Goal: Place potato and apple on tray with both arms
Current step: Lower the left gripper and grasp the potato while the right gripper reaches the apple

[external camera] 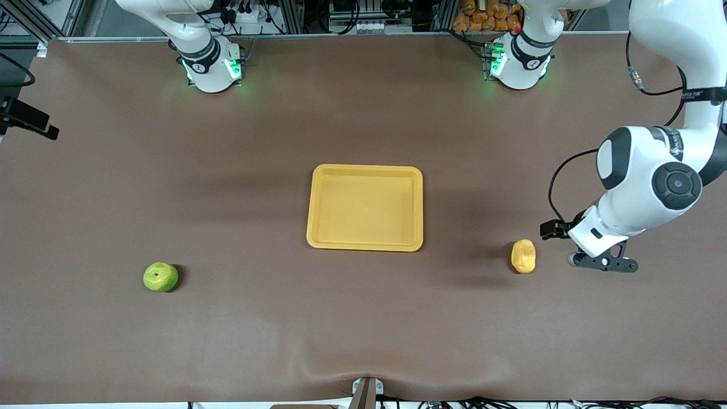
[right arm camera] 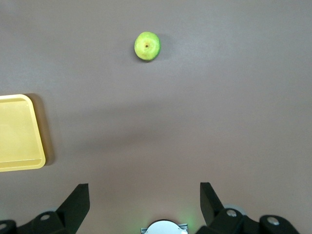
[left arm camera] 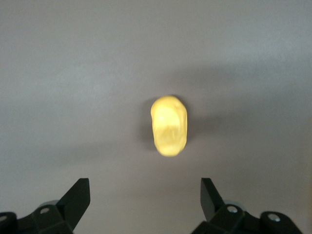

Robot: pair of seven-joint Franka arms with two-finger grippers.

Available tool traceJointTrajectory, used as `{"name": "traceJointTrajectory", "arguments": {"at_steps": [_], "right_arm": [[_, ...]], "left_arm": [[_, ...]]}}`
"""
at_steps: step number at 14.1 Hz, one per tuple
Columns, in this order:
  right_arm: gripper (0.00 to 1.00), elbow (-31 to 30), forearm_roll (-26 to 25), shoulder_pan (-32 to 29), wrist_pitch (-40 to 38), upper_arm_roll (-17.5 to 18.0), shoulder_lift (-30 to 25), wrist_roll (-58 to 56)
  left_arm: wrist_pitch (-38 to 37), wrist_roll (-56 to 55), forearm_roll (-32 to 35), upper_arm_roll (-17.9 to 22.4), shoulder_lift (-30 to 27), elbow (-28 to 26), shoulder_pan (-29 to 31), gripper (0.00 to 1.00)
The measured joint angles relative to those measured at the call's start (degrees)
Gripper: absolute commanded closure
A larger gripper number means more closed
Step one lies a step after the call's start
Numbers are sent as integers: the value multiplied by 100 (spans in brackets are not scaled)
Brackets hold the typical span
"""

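Note:
The potato (external camera: pixel 523 256) lies on the brown table toward the left arm's end, beside the tray. My left gripper (external camera: pixel 603 263) hovers well above the table, near the potato, open and empty; in the left wrist view the potato (left arm camera: pixel 168 126) sits ahead of the open gripper (left arm camera: pixel 145 187). The apple (external camera: pixel 161 276) lies toward the right arm's end, nearer the front camera than the tray. The yellow-orange tray (external camera: pixel 365 207) is empty at the table's middle. My right gripper (right arm camera: pixel 144 190) is open and empty, high over the table by its own base, with the apple (right arm camera: pixel 146 46) and the tray's corner (right arm camera: pixel 14 131) in its view.
The right arm's base (external camera: pixel 211 65) and the left arm's base (external camera: pixel 519 62) stand along the table's edge farthest from the front camera. A black mount (external camera: pixel 25 116) juts in at the right arm's end. A bracket (external camera: pixel 366 392) sits at the front edge.

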Motion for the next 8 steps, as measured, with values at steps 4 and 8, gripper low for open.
{"name": "traceJointTrajectory", "arguments": {"at_steps": [4,8], "right_arm": [[0,0,-4,-65,35,-5,68,0],[0,-3,-4,-103,162,-9,205,0]], "left_arm": [[680,-318,0,-6,476,-30,-7,0],[964,-601,2,-12,826,-30,-94,0]]}}
